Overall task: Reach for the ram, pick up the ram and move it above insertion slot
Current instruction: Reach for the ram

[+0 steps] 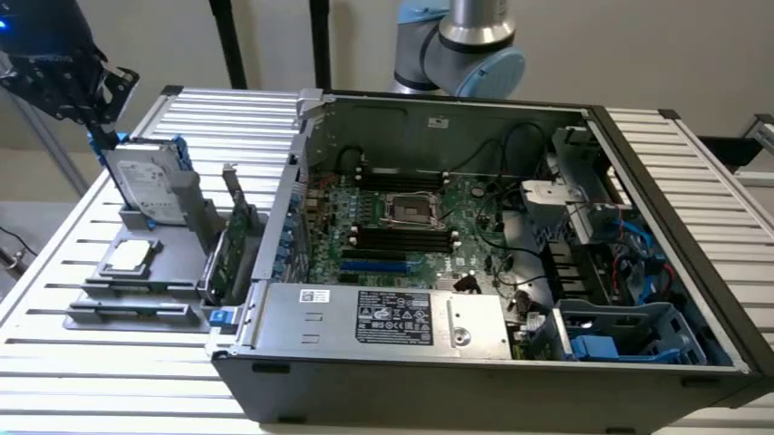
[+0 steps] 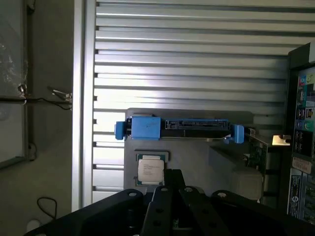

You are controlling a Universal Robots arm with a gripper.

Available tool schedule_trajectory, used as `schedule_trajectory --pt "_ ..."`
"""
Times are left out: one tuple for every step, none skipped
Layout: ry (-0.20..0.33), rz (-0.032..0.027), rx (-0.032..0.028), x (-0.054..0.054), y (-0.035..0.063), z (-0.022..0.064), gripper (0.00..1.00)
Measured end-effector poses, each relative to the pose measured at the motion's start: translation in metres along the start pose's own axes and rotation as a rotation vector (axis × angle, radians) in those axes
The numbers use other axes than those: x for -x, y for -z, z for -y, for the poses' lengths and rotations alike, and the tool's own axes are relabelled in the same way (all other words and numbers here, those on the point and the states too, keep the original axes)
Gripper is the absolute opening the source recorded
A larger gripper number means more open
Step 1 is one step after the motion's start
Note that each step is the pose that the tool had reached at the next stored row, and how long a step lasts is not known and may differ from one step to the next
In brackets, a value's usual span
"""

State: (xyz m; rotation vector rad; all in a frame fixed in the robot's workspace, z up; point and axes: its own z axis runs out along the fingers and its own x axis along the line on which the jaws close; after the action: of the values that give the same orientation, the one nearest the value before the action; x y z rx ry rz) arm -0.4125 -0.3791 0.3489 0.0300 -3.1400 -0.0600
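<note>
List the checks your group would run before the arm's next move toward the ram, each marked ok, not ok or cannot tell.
1. Gripper carries nothing: ok, shut and empty.
2. Gripper at the ram: not ok, it hangs high over the hard drive.
3. Ram's exact spot found: cannot tell.
4. Computer case open: ok, motherboard exposed.
5. Memory slots unblocked: ok, nothing lies over them.
</note>
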Motion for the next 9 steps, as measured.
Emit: schedule_trajectory --pt "0.0 0.0001 0.0 0.0 0.0 0.0 0.11" --pt "0.0 0.0 0.0 0.0 0.0 0.0 0.11" --pt "0.0 -0.0001 -0.0001 0.0 0.0 0.0001 0.11" --pt "0.0 -0.0003 -0.0001 0.0 0.0002 0.0008 0.11" --pt "0.0 -0.0002 -0.0001 0.0 0.0002 0.0026 0.11" --pt "0.0 -0.0003 -0.0001 0.001 0.0002 0.0053 0.11" --pt "0.0 -0.0007 0.0 0.001 0.0004 0.0095 0.11" --pt "0.0 -0.0011 0.0 0.002 0.0005 0.0138 0.11" --pt "0.0 -0.0015 0.0001 0.002 0.0007 0.0182 0.11"
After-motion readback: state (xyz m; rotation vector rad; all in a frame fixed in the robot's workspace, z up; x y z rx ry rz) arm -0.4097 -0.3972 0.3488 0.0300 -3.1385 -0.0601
